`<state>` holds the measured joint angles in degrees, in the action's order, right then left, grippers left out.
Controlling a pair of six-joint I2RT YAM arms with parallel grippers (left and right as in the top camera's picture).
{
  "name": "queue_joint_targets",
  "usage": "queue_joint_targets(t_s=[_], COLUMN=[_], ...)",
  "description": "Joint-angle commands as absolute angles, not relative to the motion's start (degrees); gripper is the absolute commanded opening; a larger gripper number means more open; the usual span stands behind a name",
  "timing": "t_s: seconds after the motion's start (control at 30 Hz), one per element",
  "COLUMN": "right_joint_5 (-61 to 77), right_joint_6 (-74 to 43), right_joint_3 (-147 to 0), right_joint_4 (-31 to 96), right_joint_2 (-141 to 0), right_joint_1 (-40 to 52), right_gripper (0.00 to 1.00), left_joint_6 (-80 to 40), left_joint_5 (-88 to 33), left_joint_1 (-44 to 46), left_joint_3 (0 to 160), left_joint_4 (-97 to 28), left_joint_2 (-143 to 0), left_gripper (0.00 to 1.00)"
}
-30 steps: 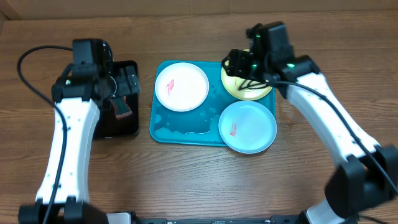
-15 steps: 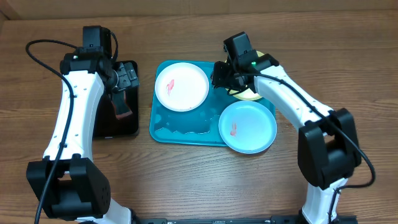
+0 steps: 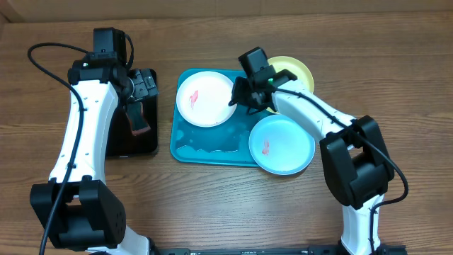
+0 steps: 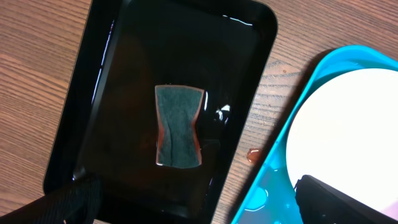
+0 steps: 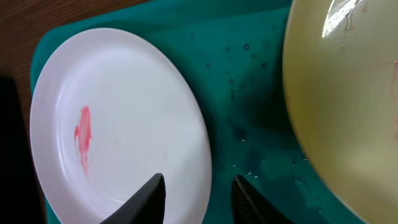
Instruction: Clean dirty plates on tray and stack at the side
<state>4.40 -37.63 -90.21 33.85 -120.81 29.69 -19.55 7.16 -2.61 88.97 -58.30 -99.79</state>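
Right pincer [image 5: 200,194] — partly spread — straddled the rim of the white plate [image 5: 118,124] on the blue tray [image 5: 249,74]. Left pincer [image 4: 199,205] hung released over the black tray [image 4: 112,74] holding the sponge [image 4: 179,126].

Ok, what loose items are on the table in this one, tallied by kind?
Round plastic plates: 3, namely red-smeared white plate, pale yellow plate, red-smeared light-blue plate
Rectangular plastic trays: 2, namely turquoise tray, black tray
Sponges: 1, the grey-green rectangular sponge in the black tray
Total: 6
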Motion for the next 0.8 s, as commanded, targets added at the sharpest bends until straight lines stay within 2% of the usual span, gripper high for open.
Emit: queue_joint_targets(t_s=[0.0,0.5,0.77], right_joint_5=[-1.13,-4.45,-4.34], right_joint_6=[-39.33,-40.77,-40.77], right_joint_3=[-91.94,-91.94,-91.94], right_joint_4=[33.47,32.56,31.38], right_joint_2=[-120.68,-124.01,-126.06], right_joint_1=[31.22,32.99,32.99], right_gripper=[0.33,0.31,0.23], left_joint_6=[-19.27,-19.31,-19.33], left_joint_5=[8.08,7.90,7.90], left_joint_1=[-2.61,-2.61,-2.55], left_joint_3=[90.52,90.48,90.48], left_joint_4=[-58.08,-56.93,-56.93], left_joint_2=[-100.40,-100.40,-101.65], left_gripper=[1.00,1.00,1.00])
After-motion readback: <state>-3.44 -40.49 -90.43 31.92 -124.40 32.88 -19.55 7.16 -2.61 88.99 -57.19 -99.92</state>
